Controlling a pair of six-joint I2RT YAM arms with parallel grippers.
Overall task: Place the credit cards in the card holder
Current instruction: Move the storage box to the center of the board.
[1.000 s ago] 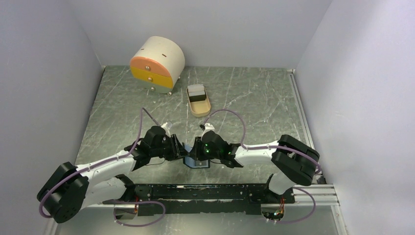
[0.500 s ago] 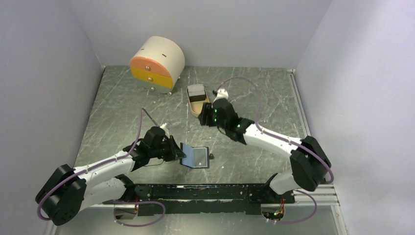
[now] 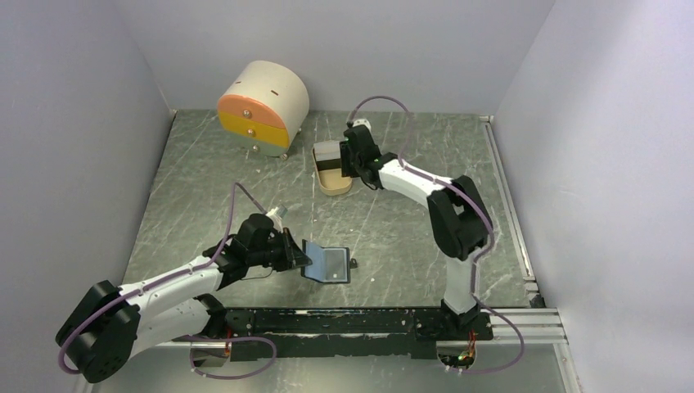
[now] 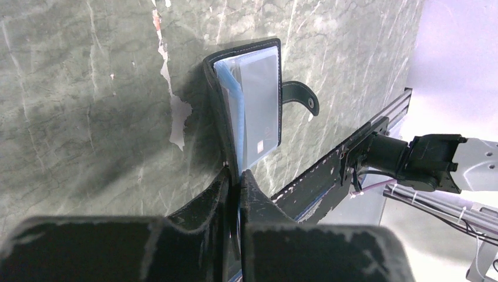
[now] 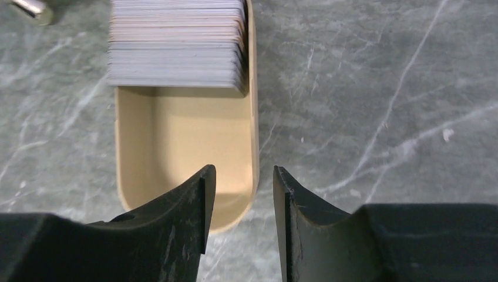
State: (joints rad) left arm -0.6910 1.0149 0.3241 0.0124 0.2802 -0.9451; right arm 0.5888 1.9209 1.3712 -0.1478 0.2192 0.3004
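Note:
The card holder point(image 3: 329, 264) lies open on the table near the front, its blue inner face up and a grey card in its clear sleeve point(image 4: 258, 100). My left gripper point(image 3: 303, 259) is shut on its raised left flap, seen edge-on in the left wrist view point(image 4: 239, 176). The credit cards point(image 5: 176, 44) are a stack of several standing in the far end of the tan oval tray point(image 5: 182, 141). My right gripper point(image 5: 244, 176) is open and empty, over the tray's near right rim. In the top view it point(image 3: 348, 157) is right beside the stack point(image 3: 328, 152).
A round beige box with an orange and a yellow drawer point(image 3: 262, 106) stands at the far left. The holder's snap tab point(image 4: 302, 97) sticks out to its right. A black rail point(image 3: 352, 319) runs along the near edge. Walls close in the table.
My right arm has swung away from the card holder to the far tray. My left gripper has kept its hold on the flap and barely moved.

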